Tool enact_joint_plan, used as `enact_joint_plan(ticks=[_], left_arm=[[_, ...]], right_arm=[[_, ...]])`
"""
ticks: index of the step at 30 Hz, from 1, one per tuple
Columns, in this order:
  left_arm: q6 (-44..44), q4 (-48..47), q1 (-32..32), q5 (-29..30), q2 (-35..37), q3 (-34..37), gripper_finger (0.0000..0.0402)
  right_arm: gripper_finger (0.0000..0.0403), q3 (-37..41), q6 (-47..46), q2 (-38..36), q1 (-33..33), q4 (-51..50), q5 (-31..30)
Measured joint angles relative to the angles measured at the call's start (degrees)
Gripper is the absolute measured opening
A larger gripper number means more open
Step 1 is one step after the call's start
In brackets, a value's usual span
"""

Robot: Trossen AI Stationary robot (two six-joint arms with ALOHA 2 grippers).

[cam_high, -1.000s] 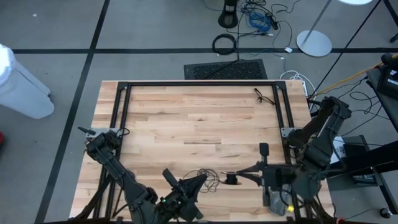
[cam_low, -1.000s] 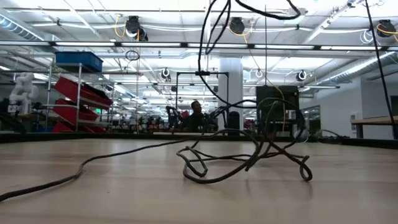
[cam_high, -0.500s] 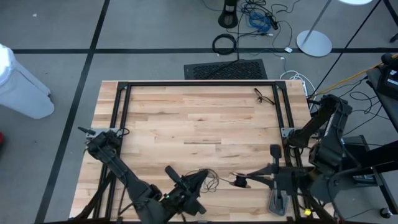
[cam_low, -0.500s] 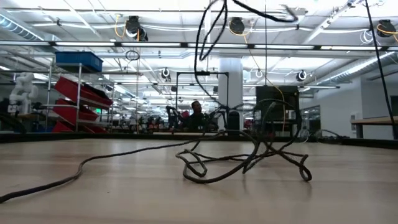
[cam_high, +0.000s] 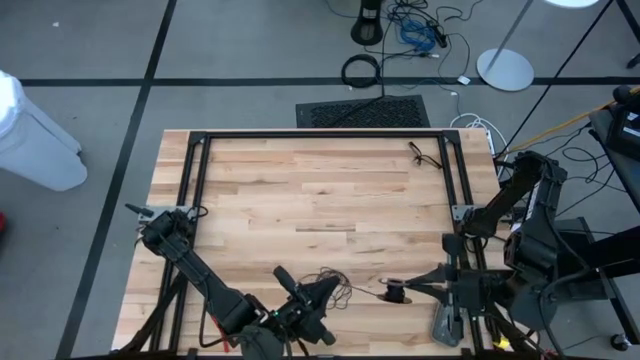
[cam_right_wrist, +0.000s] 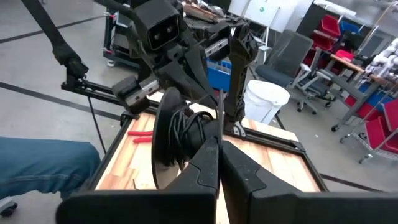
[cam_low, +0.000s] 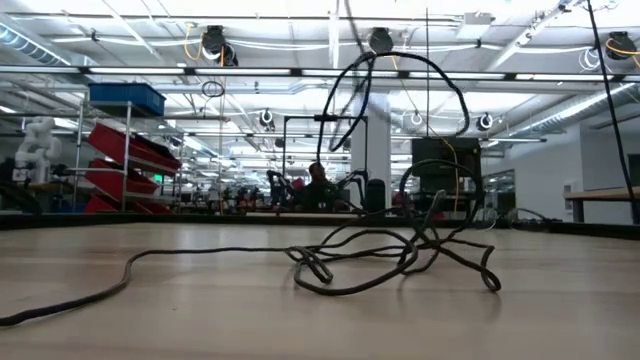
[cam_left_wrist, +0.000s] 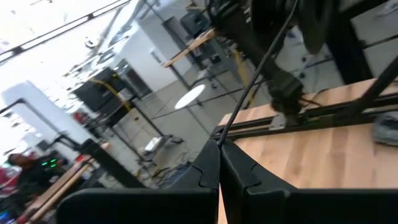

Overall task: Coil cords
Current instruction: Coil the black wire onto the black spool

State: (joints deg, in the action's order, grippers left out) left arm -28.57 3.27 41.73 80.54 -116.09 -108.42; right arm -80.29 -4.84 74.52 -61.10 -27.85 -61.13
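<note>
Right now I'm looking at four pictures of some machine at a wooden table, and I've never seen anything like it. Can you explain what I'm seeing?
It is a robot with two dark arms working at a wooden table. One picture looks straight down from above, one looks level across the tabletop, and two come from cameras on the arms' wrists. A thin black cord is partly wound on a small spool held in the air, and its loose part lies near the edge closest to the arms. From table height it shows as a loose tangle with a loop rising. The left fingers are shut on the cord, and the right fingers are shut on the rim of the spool. Another small dark tangle lies by the far right corner.
</note>
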Motion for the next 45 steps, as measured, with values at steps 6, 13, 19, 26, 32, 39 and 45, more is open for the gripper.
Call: enact_joint_plan(ticks=[6,13,19,26,32,39,45], left_arm=[[1.28,0.04,-0.13,-1.70,0.00,0.00,0.0001],[1.48,-1.05,-0.08,-2.12,0.00,0.00,0.0001],[8.39,-8.11,-0.60,-3.28,0.00,0.00,0.0001],[24.99,-21.69,-3.41,-12.00,-0.02,0.00,0.0001],[28.76,-24.45,-5.14,-16.75,-0.02,0.00,0.0001],[28.49,-27.82,-7.41,-17.11,-0.02,1.95,0.0001],[29.30,-27.94,-10.34,-21.83,-0.03,3.62,0.0001]], right_arm=[[0.0000,0.00,-5.25,-0.02,0.02,-4.29,0.15],[0.0000,0.00,-9.82,-0.02,0.09,-7.29,0.07],[0.0000,0.00,-16.30,0.02,0.35,-12.95,0.01],[0.0000,0.49,-21.88,0.04,0.35,-17.19,0.53],[0.0000,0.55,-24.64,0.04,0.35,-19.46,1.63],[0.0000,0.58,-25.98,0.09,0.39,-21.06,1.57],[0.0000,0.61,-31.55,0.20,0.61,-24.97,1.19]])
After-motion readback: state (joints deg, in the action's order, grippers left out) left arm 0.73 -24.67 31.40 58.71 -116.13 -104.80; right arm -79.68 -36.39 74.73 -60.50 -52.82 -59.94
